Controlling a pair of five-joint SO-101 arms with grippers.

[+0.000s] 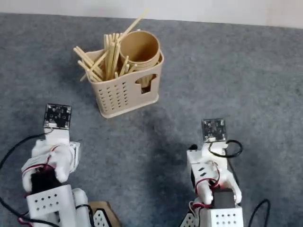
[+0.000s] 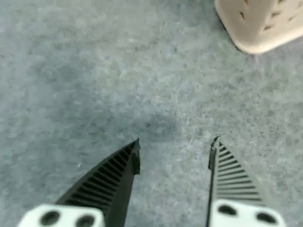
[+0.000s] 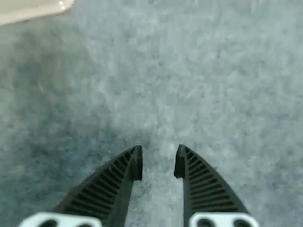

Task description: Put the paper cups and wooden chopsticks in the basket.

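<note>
Basket (image 1: 124,94): stands upright on the grey carpet (image 1: 236,71), toward the far side and left of centre. The right compartment holds the stacked paper cups (image 1: 140,47). The left compartment holds the wooden chopsticks (image 1: 100,59), which fan out above the rim. Several lean outward past the left wall, and one slants up across the cups' rim.

Far edge: the carpet ends at a pale strip (image 1: 213,9), near the basket's back side.

Left arm (image 1: 49,161): sits at the near-left corner of the high view, well apart from the basket. Left gripper (image 2: 176,142): fingers spread wide with nothing between them and bare carpet beneath. A rounded bottom corner of the basket (image 2: 258,23) shows beyond the tips, not touching them.

Right arm (image 1: 213,175): sits at the near edge, right of centre, well apart from the basket. Right gripper (image 3: 158,153): fingers parted by a narrow gap, gripping nothing, over bare carpet.

Open room: a broad stretch of carpet separates both arms from the basket and from each other
</note>
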